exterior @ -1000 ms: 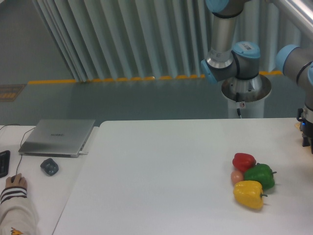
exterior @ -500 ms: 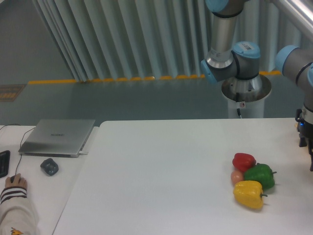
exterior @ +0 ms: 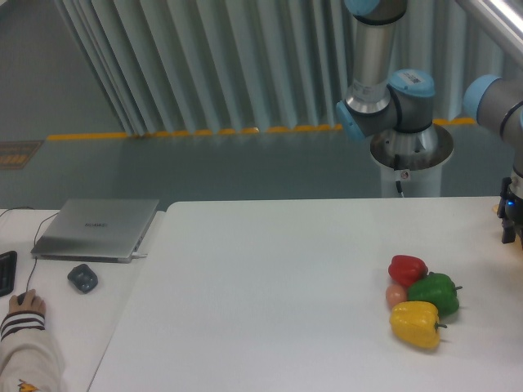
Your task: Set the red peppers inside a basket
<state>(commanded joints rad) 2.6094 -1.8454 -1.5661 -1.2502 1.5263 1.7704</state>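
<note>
The red pepper (exterior: pixel 407 269) lies on the white table (exterior: pixel 270 286) at the right, at the back of a tight cluster. It touches a green pepper (exterior: pixel 434 293) and a small pinkish-orange fruit (exterior: pixel 395 295). A yellow pepper (exterior: pixel 416 323) sits at the front. Only a dark piece of my gripper (exterior: pixel 511 219) shows at the right edge, well to the right of the red pepper and higher in the picture. Its fingers are cut off by the frame. The basket is mostly out of view.
A closed silver laptop (exterior: pixel 98 228) and a dark mouse-like object (exterior: pixel 82 278) sit at the far left. A person's hand in a striped sleeve (exterior: pixel 24 314) rests at the lower left. The arm's base (exterior: pixel 406 151) stands behind the table.
The dark gripper piece at the right edge has shifted slightly right and up, so less of it shows. The peppers have not moved.
</note>
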